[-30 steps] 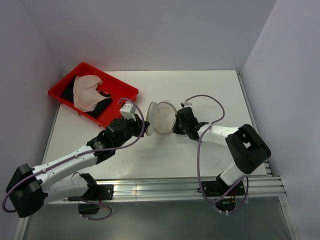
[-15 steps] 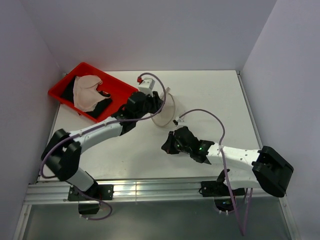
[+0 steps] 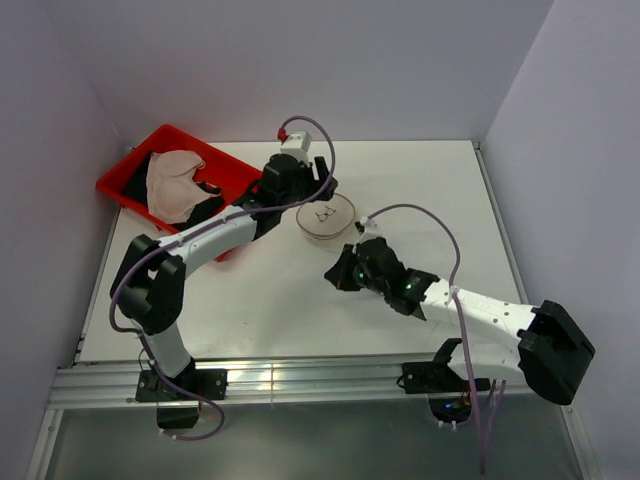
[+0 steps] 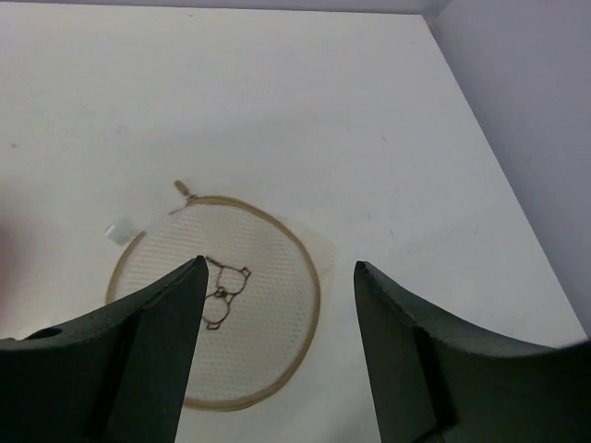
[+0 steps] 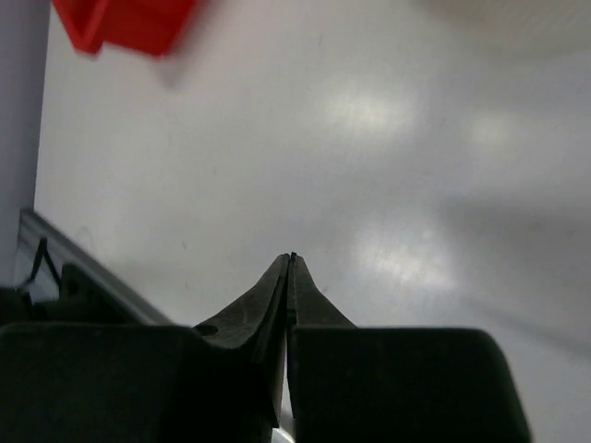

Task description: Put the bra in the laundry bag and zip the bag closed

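Observation:
The laundry bag (image 3: 326,218), a round white mesh drum with a small black outline on its face, lies flat on the table. In the left wrist view the laundry bag (image 4: 231,323) sits below and between my fingers, its zip pull (image 4: 185,195) at the far rim. My left gripper (image 3: 322,192) hovers over its back-left edge, open and empty; the left gripper (image 4: 279,264) jaws stand wide apart. My right gripper (image 3: 331,277) is in front of the bag, clear of it; the right gripper (image 5: 292,257) is shut on nothing. A beige bra (image 3: 172,183) lies in the red tray.
The red tray (image 3: 250,176) stands at the back left and also holds a dark garment (image 3: 205,210); a corner of the red tray (image 5: 129,23) shows in the right wrist view. Lilac walls close in the left, back and right. A metal rail (image 3: 300,375) runs along the near edge.
The bag, held upright between both grippers a second ago, now lies flat. My left gripper opened and swung toward the back. My right arm drew back toward the near side.

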